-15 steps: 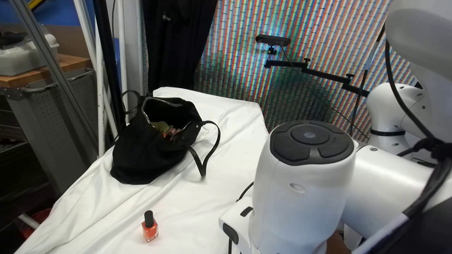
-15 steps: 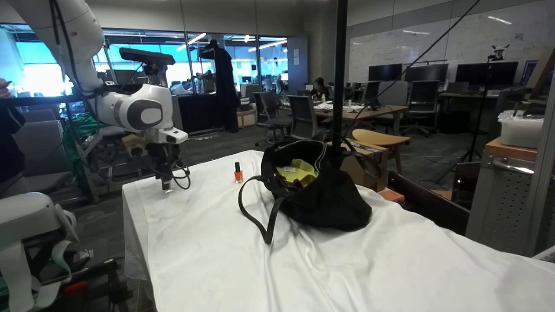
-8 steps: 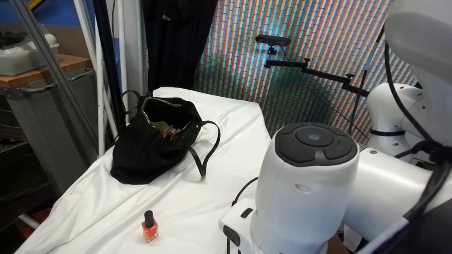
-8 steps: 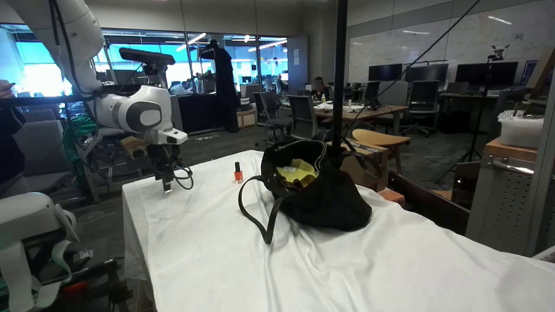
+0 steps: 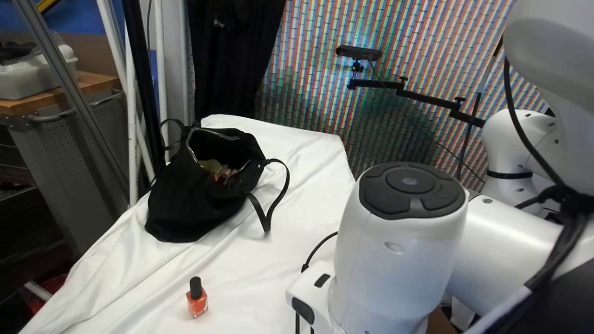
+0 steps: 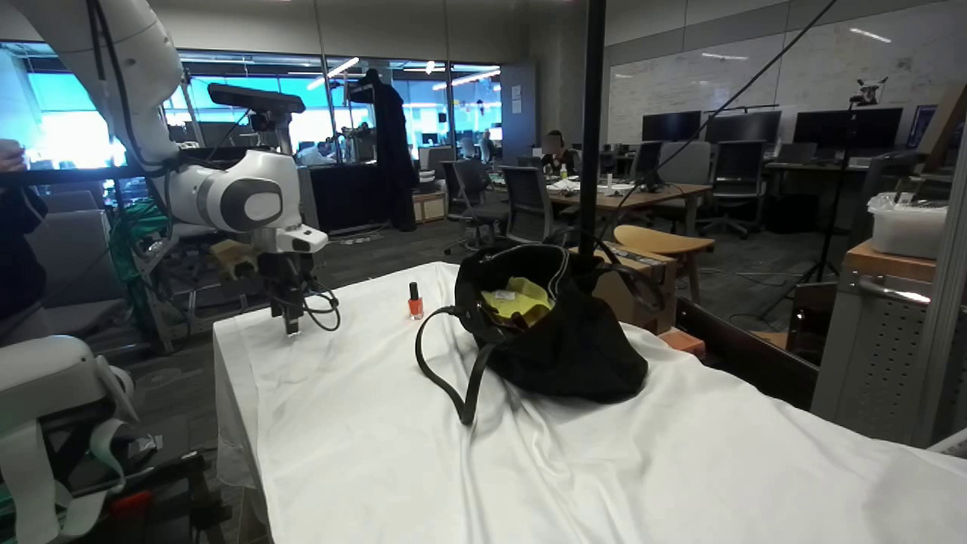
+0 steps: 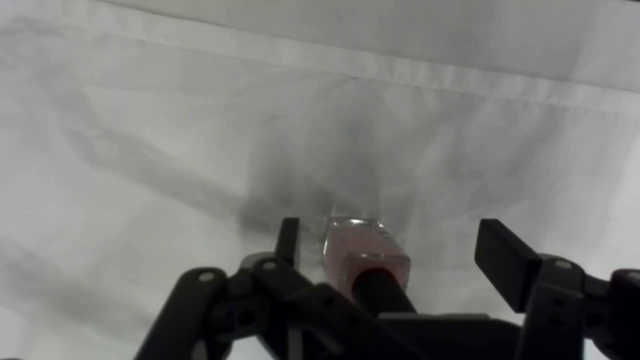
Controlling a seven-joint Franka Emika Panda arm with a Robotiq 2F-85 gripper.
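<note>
In the wrist view a small bottle of pink nail polish (image 7: 345,245) with a black cap (image 7: 380,292) stands between the fingers of my gripper (image 7: 392,241). The jaws are open, with a narrow gap on the bottle's left and a wider one on its right. The lower part of the cap's far end is hidden by the gripper's body. In an exterior view the gripper (image 6: 292,323) points down at the white cloth, near the table's edge; the arm hides it in the opposite exterior view. An orange nail polish bottle (image 5: 197,304) stands upright some way off.
A black bag (image 5: 195,208) lies on the white cloth (image 6: 363,453), its mouth gaping, with yellow stuff (image 6: 521,298) inside. One strap (image 6: 468,385) loops out onto the cloth. A black cable (image 6: 325,310) hangs beside the gripper. A dark pole (image 6: 593,113) rises behind the bag.
The arm has sunk slightly and shifted a little, with the gripper settling lower over the cloth. The orange bottle and the bag have stayed where they were.
</note>
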